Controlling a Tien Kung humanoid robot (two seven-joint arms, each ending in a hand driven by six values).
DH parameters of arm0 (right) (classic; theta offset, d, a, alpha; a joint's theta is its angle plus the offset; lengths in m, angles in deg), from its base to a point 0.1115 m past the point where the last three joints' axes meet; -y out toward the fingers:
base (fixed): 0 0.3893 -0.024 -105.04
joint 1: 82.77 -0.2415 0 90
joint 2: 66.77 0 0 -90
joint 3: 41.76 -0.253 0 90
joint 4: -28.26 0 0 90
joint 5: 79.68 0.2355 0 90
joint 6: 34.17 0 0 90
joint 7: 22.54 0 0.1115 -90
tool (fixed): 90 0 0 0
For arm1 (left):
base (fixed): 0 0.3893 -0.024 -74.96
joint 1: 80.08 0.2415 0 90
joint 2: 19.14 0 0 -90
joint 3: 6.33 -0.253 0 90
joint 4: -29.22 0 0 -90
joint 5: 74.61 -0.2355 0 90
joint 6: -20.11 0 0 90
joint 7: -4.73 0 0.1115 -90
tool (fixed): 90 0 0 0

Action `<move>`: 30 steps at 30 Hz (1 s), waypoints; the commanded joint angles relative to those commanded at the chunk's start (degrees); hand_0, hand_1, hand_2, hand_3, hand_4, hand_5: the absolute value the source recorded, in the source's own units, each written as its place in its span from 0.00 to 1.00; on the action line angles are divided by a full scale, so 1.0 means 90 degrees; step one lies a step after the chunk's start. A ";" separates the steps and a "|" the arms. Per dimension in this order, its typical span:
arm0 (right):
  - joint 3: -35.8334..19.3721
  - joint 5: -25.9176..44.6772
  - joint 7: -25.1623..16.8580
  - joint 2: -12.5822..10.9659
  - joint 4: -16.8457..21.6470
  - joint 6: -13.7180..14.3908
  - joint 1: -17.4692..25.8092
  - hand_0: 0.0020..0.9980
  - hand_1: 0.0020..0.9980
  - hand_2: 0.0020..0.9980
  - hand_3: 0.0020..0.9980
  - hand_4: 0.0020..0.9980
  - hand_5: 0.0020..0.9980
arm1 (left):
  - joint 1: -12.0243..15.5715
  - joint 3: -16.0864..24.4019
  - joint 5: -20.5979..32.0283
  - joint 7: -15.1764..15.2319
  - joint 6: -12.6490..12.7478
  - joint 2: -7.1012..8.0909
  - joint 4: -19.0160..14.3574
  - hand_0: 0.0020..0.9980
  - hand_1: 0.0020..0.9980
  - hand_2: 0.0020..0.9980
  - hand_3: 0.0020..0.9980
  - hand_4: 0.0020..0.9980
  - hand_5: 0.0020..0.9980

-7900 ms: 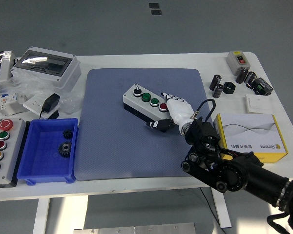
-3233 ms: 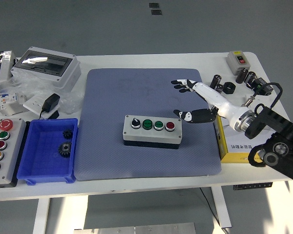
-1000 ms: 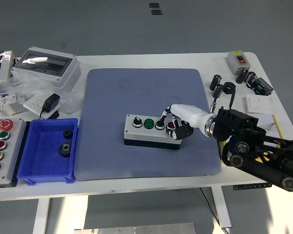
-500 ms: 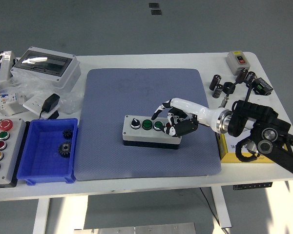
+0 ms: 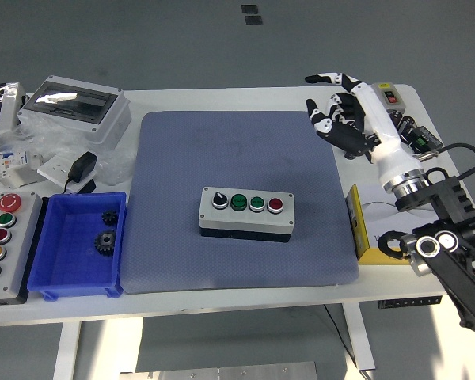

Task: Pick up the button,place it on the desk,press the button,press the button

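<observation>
Button box [image 5: 246, 212] unobstructed, blue bin [image 5: 77, 243] left, right hand [image 5: 347, 116] raised

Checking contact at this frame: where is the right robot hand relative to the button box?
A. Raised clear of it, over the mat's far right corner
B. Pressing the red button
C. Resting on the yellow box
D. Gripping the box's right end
A: the right robot hand hangs open near the mat's far right corner, well apart from the button box.

You have one view, from the head camera, set high on the robot's side and looking forward and down. It takes in the whole white surface [image 5: 222, 301], near edge at the bottom, grey floor [image 5: 222, 39] beyond the far edge, at middling range.
</observation>
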 joint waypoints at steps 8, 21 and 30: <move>-0.0185 -0.0237 -0.0525 0.0169 -0.0203 0.1029 0.0482 0.71 0.78 0.82 0.92 0.97 0.60 | 0.0018 0.0019 -0.0022 -0.0026 -0.0002 0.0018 0.0000 0.62 0.59 0.51 0.58 0.62 0.15; -0.0015 0.0376 -0.0663 0.0169 -0.0414 0.0763 0.0451 0.87 0.87 0.90 0.97 1.00 0.83 | -0.0049 0.0004 -0.0111 -0.0022 -0.0027 0.0096 0.0000 0.63 0.59 0.52 0.58 0.62 0.16; -0.0043 0.0675 -0.0740 0.0217 -0.0518 0.0728 0.0496 0.87 0.88 0.90 0.97 1.00 0.82 | -0.0020 0.0026 -0.0081 -0.0019 -0.0014 0.0082 0.0000 0.63 0.59 0.52 0.58 0.62 0.16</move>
